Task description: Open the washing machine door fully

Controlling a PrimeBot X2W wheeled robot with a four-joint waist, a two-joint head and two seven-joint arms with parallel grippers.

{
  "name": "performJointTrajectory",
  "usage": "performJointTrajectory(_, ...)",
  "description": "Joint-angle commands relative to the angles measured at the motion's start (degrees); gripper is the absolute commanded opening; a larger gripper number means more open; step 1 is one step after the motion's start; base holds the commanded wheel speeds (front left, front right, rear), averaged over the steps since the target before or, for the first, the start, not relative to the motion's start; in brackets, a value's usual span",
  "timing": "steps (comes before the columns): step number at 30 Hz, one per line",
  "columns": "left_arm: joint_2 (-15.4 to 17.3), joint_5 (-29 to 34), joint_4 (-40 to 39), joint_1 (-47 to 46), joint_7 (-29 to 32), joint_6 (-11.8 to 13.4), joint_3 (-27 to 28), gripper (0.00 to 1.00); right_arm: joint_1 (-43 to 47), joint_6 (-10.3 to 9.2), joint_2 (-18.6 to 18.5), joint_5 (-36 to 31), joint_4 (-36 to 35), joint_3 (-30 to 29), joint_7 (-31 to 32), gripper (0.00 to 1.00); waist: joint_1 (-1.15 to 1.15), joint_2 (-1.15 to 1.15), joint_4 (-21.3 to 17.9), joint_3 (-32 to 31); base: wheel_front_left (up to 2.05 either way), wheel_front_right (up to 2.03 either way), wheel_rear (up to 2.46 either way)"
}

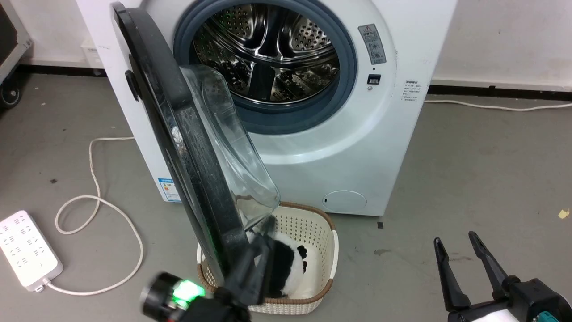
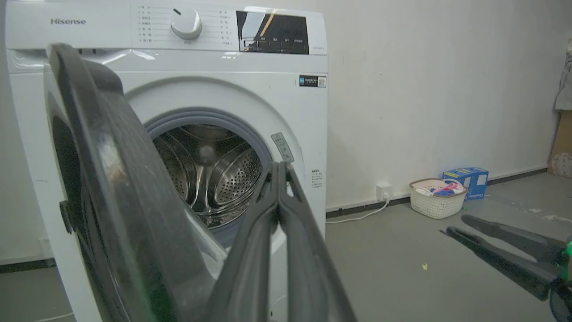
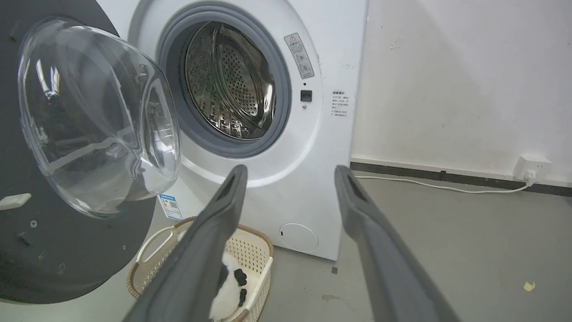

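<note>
Left pincer (image 1: 267, 223): low in the head view, fingers together, tips meeting, and I see nothing between them. It lies close along the lower inner edge of the washing machine door (image 1: 196, 179); I cannot tell whether it touches.

Right pincer (image 1: 456, 238): fingers apart, holding nothing, over bare floor (image 1: 469, 170) well to the right of the door.

Basket (image 1: 328, 237): white with a brown rim, on the floor just in front of the washing machine (image 1: 339, 147), partly under the door's lower edge. A black-and-white soft item (image 1: 286, 268) lies in it.

Door: hinged on the machine's left side, standing out from the front at a wide angle, nearly edge-on to the head camera, with the glass bowl (image 1: 232, 147) facing right.

Drum (image 1: 268, 53): mouth uncovered, grey gasket all round.

Left of the machine, a power strip (image 1: 27, 250) and a looped white cable (image 1: 94, 179) lie on the floor.
</note>
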Motion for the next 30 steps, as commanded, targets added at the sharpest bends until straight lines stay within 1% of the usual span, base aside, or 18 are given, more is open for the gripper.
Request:
performJointTrajectory(1, 0.22, -0.26, 2.16, 1.24, 1.37, -0.14, -1.12, 0.0, 0.46, 0.05, 0.26, 0.12, 0.17, 0.16, -0.25, 1.0, 0.0, 0.0, 0.0, 0.36, 0.0, 0.0, 0.0)
performJointTrajectory(5, 0.15, -1.73, 7.95, 1.81, 4.65, -0.46, -2.57, 0.0, 0.25, 0.05, 0.26, 0.17, 0.16, 0.28, -0.25, 1.0, 0.0, 0.0, 0.18, 1.3, 0.0, 0.0, 0.0)
performJointTrajectory(7, 0.11, -2.67, 10.97, 1.82, 6.37, -0.04, -2.42, 0.0, 0.11, 0.05, 0.26, 0.12, 0.24, 0.3, -0.25, 1.0, 0.0, 0.0, 0.29, 1.68, 0.0, 0.0, 0.0)
performJointTrajectory(10, 0.11, -2.91, 13.58, 1.16, 5.1, 1.62, -0.83, 0.0, -0.12, 0.05, 0.26, 0.22, 0.39, 0.42, -0.25, 1.0, 0.0, 0.0, 0.64, 2.33, 0.0, 0.0, 0.0)
performJointTrajectory(11, 0.09, -3.56, 15.01, 0.61, 3.17, 2.59, 0.41, 0.0, -0.05, 0.05, 0.26, 0.46, 0.44, 0.07, -0.25, 1.0, 0.0, 0.0, 1.75, 2.74, 0.0, 0.0, 0.0)
performJointTrajectory(15, 0.21, -4.55, 16.3, 0.37, 2.28, 2.95, 1.33, 0.0, 0.17, 0.05, 0.26, 0.69, 0.67, -0.15, -0.25, 1.0, 0.0, 0.0, 4.08, 2.78, 0.0, 0.0, 0.0)
performJointTrajectory(16, 0.3, -4.7, 16.61, 0.34, 2.25, 2.96, 1.44, 0.0, 0.23, 0.05, 0.26, 0.81, 0.68, -0.27, -0.25, 1.0, 0.0, 0.0, 4.93, 2.74, 0.0, 0.0, 0.0)
performJointTrajectory(17, 0.49, -5.23, 17.23, 0.44, 2.48, 3.27, 1.98, 0.0, 0.43, 0.05, 0.26, 1.2, 0.58, -0.34, -0.25, 1.0, 0.0, 0.0, 7.68, 2.63, 0.0, 0.0, 0.0)
performJointTrajectory(23, 1.63, -6.03, 17.37, 0.48, 3.88, 4.69, 4.3, 0.0, 1.59, 0.05, 0.26, 1.27, 0.63, -0.44, -0.25, 1.0, 0.0, 0.0, 14.85, 2.85, 0.0, 0.0, 0.0)
performJointTrajectory(27, 2.94, -7.03, 17.06, -0.01, 4.38, 5.85, 7.21, 0.0, 1.32, 0.05, 0.26, 0.48, 0.37, -0.02, -0.25, 1.0, 0.0, 0.0, 18.59, 4.14, 0.0, 0.0, 0.0)
performJointTrajectory(28, 2.94, -7.03, 17.06, -0.01, 4.38, 5.85, 7.21, 0.0, 1.32, 0.05, 0.26, 0.48, 0.37, -0.02, -0.25, 1.0, 0.0, 0.0, 18.59, 4.14, 0.0, 0.0, 0.0)
performJointTrajectory(30, 4.44, -9.32, 16.63, -1.47, 5.18, 6.78, 11.3, 0.0, 0.35, 0.05, 0.26, -1.29, 0.0, 0.79, -0.25, 1.0, 0.0, 0.0, 21.13, 7.31, 0.0, 0.0, 0.0)
